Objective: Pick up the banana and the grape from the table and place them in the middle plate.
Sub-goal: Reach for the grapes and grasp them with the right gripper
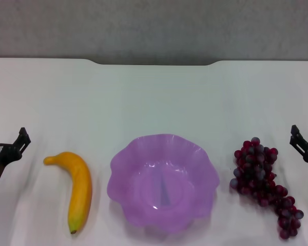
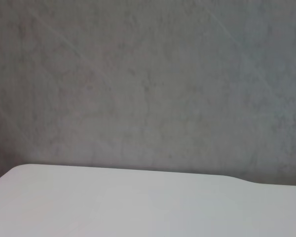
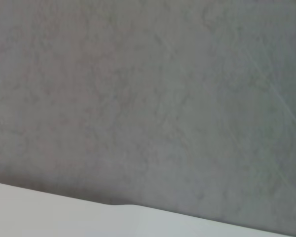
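The yellow-orange banana (image 1: pixel 80 188) lies on the white table (image 1: pixel 154 97), left of the purple scalloped plate (image 1: pixel 124 154), with its greenish tip toward me. The dark red grape bunch (image 1: pixel 259 177) lies right of the plate. The plate is empty. My left gripper (image 1: pixel 6 138) is open at the left edge, left of the banana and apart from it. My right gripper (image 1: pixel 304 143) is at the right edge, just right of the grapes and apart from them, partly cut off. Both wrist views show only table edge and wall.
The table's notched far edge (image 1: pixel 154 63) meets a grey wall (image 1: pixel 154 25). The left wrist view shows the tabletop (image 2: pixel 138 207) below the wall, and the right wrist view shows it too (image 3: pixel 49 212).
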`<state>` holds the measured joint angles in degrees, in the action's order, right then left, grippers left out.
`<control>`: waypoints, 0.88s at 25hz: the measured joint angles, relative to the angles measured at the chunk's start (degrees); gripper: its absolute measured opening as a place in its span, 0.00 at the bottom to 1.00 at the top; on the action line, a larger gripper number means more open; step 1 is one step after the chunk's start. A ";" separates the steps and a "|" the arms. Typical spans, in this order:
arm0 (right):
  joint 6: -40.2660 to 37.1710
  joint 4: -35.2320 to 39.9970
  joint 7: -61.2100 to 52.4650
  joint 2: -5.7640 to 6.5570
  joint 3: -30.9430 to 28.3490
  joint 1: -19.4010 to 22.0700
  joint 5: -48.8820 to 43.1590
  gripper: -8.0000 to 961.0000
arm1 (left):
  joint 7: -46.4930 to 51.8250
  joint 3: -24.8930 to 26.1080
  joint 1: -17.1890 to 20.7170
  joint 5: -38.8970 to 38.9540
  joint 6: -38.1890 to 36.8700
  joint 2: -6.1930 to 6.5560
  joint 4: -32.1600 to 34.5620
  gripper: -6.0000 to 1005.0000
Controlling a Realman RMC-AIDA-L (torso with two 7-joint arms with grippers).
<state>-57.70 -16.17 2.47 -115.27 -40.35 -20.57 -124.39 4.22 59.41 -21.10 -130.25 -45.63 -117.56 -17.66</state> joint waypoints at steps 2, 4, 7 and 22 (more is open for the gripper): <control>-0.50 0.01 0.01 0.01 0.17 0.00 -0.25 0.93 | 0.00 0.05 0.00 0.00 0.01 -0.02 0.03 0.89; -1.19 0.05 0.02 0.02 0.21 0.00 -0.29 0.93 | 0.00 0.05 0.00 0.00 0.02 -0.01 0.04 0.89; -1.50 0.08 0.03 0.03 0.40 0.00 -0.31 0.93 | 0.00 0.05 0.00 0.00 -0.04 0.01 0.10 0.89; -2.15 -6.94 0.97 0.83 0.96 1.00 -0.16 0.93 | 0.00 0.07 0.50 0.18 -0.09 0.15 1.09 0.89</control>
<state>-59.85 -23.10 3.44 -114.45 -39.39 -19.57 -124.55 4.22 59.48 -20.60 -130.07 -45.72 -117.42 -16.57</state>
